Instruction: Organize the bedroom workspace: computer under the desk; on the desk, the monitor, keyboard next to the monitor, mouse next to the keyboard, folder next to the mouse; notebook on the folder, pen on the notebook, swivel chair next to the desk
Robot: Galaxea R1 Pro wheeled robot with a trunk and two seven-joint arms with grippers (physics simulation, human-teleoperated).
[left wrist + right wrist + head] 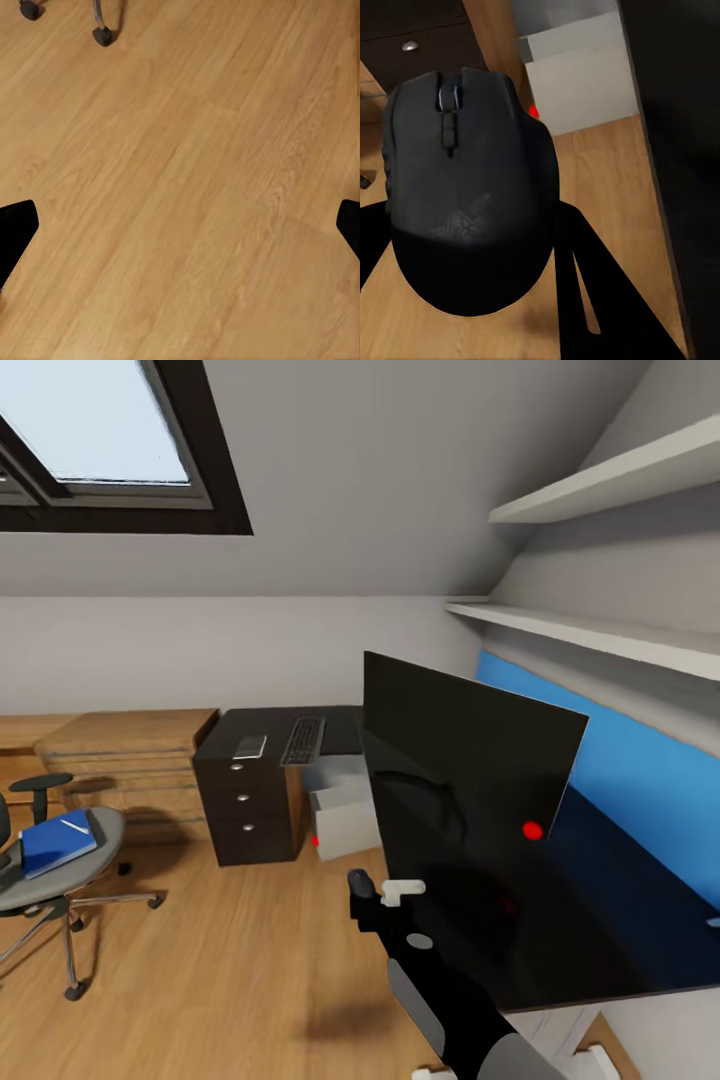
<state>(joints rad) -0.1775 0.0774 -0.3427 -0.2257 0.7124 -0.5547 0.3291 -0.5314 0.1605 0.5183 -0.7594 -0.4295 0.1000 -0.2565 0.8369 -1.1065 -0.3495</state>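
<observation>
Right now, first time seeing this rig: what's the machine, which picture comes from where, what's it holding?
It is a simulated wheeled robot with two arms, steered by a person. The big picture is from its head camera, looking at a bedroom. The black desk carries the keyboard and a small grey notebook; the computer stands under it. The monitor looms close on the near part. The swivel chair holds the blue folder. The other two pictures come from cameras on the wrists. The right gripper holds the black mouse. The left gripper is open over bare wood floor.
</observation>
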